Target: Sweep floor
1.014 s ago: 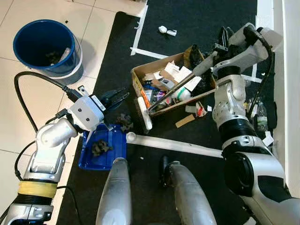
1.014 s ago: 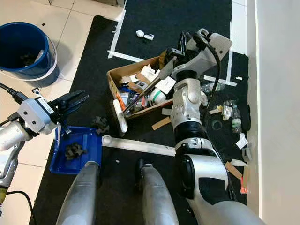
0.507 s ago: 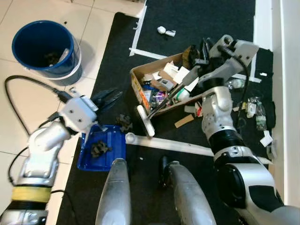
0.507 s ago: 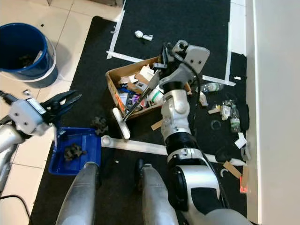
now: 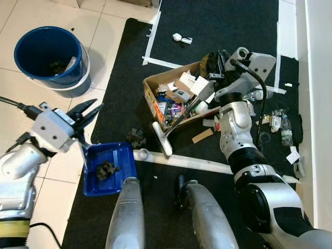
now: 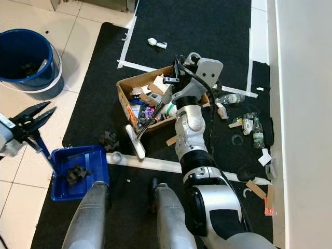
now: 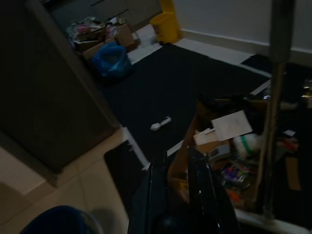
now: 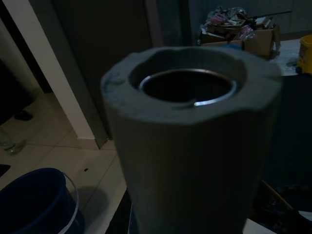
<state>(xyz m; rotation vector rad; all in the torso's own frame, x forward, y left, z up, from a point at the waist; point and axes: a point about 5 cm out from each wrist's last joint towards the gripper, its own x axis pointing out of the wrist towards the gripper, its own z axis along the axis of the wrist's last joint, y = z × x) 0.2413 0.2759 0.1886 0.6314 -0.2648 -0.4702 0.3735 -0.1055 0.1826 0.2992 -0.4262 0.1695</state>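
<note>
left eye view, left claw (image 5: 89, 108) swung outward

Open black mat (image 5: 218, 26) is seen beyond the cardboard box (image 5: 155, 85), broken only by a small white scrap (image 5: 182, 38) and white tape lines (image 5: 153, 31). The box, crammed with rubbish, blocks the middle of the mat, with the broom head (image 5: 162, 138) leaning just before it. A white bar (image 5: 181, 160) lies across the mat before the robot's legs. Bare tile lies between the blue bucket (image 5: 49, 54) and the blue dustpan (image 5: 108, 168). Bottles and litter (image 5: 282, 127) crowd the mat's right edge by the wall.
</note>
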